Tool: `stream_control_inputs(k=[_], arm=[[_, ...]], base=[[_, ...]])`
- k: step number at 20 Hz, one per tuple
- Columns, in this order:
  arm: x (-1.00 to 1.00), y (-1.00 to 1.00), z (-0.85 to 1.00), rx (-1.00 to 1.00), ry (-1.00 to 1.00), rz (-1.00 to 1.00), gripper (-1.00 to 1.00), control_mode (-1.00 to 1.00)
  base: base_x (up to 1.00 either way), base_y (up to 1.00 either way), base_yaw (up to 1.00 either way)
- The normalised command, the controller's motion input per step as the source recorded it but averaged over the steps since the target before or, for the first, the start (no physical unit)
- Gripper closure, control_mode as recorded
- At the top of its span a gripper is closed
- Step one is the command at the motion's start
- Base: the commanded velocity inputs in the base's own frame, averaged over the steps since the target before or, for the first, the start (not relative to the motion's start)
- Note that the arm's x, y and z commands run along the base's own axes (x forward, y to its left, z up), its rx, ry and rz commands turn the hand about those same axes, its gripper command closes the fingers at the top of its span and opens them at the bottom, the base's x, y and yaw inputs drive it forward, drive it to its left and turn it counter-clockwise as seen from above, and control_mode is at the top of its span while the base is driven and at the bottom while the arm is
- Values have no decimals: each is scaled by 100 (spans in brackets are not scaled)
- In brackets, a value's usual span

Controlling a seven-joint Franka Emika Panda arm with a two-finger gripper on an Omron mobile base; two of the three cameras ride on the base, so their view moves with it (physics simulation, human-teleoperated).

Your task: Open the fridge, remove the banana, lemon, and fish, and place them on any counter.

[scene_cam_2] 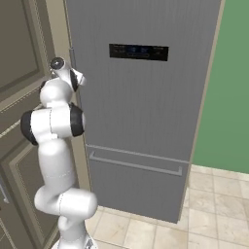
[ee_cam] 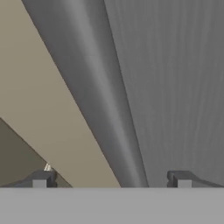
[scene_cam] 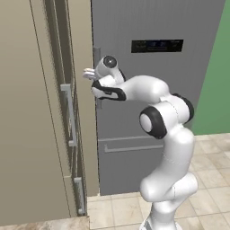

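While the hand [ee_cam: 111, 179] gapes, the fridge's [ee_cam: 175, 87] rounded matte bar handle [ee_cam: 103, 109] lies between.

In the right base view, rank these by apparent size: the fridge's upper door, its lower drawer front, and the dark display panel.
1. Upper door, clearly the largest.
2. Lower drawer front, noticeably shorter.
3. Dark display panel, a small strip on the upper door.
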Motion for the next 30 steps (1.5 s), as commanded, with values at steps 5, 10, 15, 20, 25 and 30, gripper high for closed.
stream_control_inputs(k=[5,10,15,20,25,30], arm=[[34,0,-25,0,0,-5,-100,-100],[37,0,-46,-2,0,-7,-100,-100],[38,1,-22,0,0,-5,100,-100],[21,0,-5,0,4,-3,100,-100],[0,0,0,0,1,0,100,-100],[-12,-11,-13,0,0,0,100,-100]], base=[[0,0,0],[0,0,0],[0,0,0],[0,0,0],[0,0,0],[0,0,0]])
